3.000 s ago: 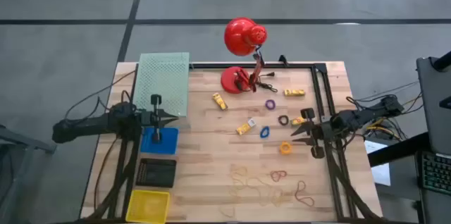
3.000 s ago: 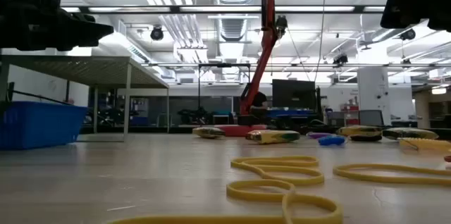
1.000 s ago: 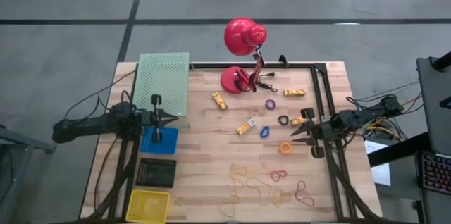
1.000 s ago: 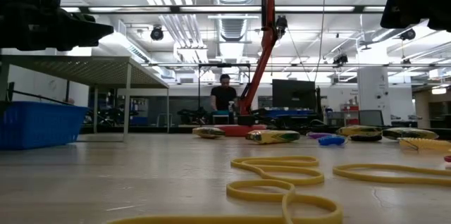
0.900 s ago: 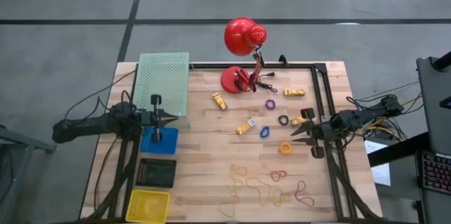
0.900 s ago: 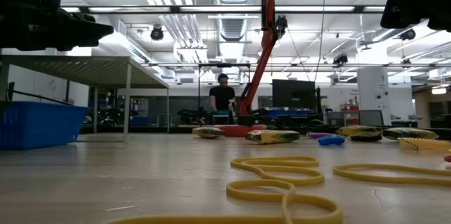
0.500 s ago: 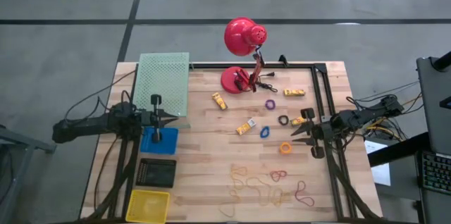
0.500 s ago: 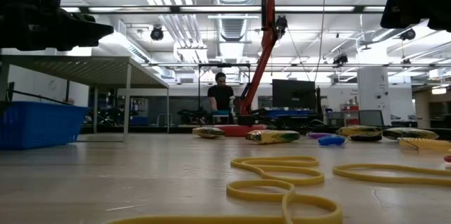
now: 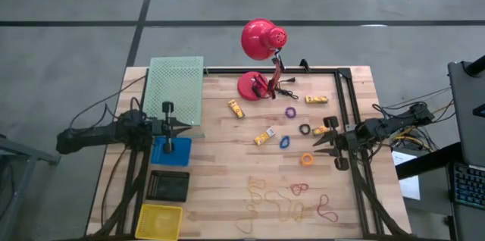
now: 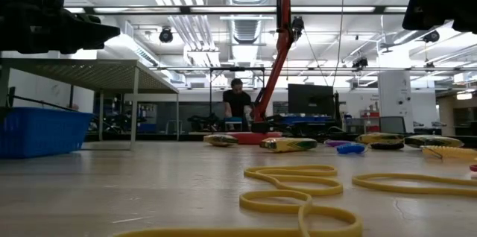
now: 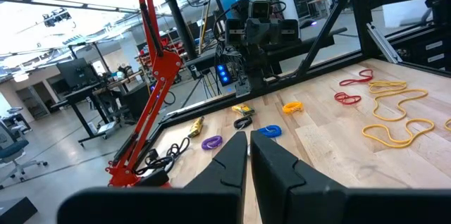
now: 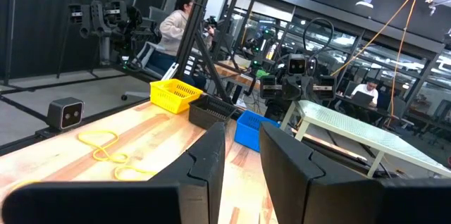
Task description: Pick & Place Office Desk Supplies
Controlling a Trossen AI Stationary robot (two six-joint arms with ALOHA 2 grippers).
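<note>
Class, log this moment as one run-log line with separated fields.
left claw: shut, empty, above small blue plastic bin | right claw: partly open, empty, beside orange ring | supplies: unplaced

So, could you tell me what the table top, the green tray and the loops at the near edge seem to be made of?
The table top looks like pale unvarnished wood: it shows plank seams and grain. The green tray appears to be perforated metal or plastic mesh; a fine dot pattern shows, but which material is unclear. The tan loops look like matte rubber bands, lying limp in soft curves.
</note>
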